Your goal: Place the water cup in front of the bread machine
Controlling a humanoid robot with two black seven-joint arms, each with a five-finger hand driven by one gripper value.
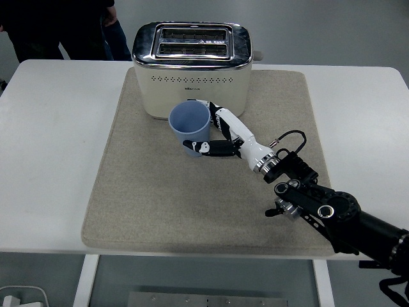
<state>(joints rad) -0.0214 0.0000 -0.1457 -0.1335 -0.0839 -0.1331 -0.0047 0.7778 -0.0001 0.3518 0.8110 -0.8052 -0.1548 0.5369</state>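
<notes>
A light blue water cup [190, 125] stands upright on the beige mat [147, 192], just in front of the cream toaster [192, 67] at the back of the mat. My right hand [214, 131] reaches in from the lower right and its white and black fingers [199, 147] wrap around the cup's right side and lower front. The hand is shut on the cup. The cup looks slightly tilted toward the camera, and I cannot tell whether its base touches the mat. The left arm is out of view.
The white table [51, 147] extends on both sides of the mat. A person in dark clothes [64, 25] stands behind the table's far left corner. The toaster's lever [258, 55] sticks out at its right side.
</notes>
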